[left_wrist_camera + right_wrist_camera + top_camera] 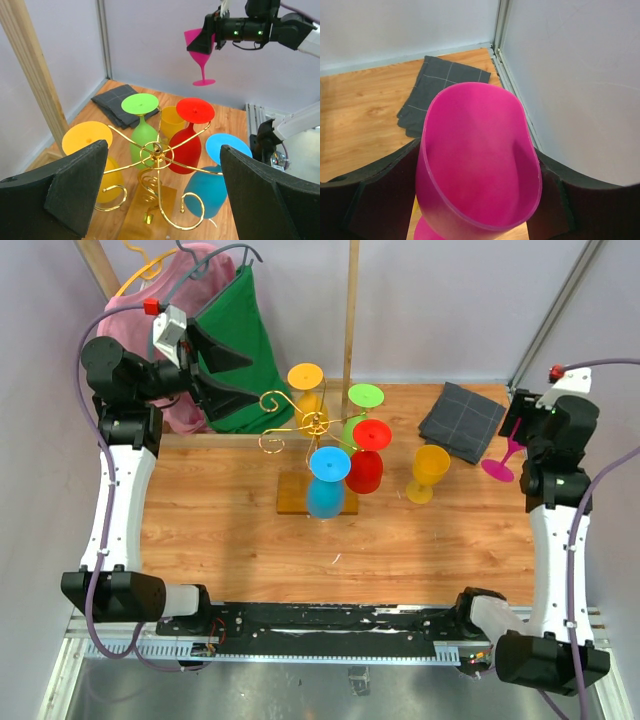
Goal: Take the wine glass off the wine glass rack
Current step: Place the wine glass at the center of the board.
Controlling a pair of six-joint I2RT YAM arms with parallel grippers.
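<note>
**Item:** magenta plastic wine glass (475, 145), off the rack and held aloft over the far right corner of the wooden surface (220, 530).
**Orientation:** long axis near upright with a slight tilt. The mouth is up and the round foot is down, clear of the surface.
**Holder:** right end effector (476, 200), clamped across the bowl.
**Left end effector** (162, 172): spread wide and gripping nothing, beside the gold wire wine glass rack (313, 422) on its rectangular light-wood base.
**On the rack, inverted, feet up:** yellow glass (305, 377), green glass (365, 396), red glass (371, 435), blue glass (329, 464).
**Standing apart on the surface:** amber glass (430, 472), near a folded dark grey cloth (462, 420).
</note>
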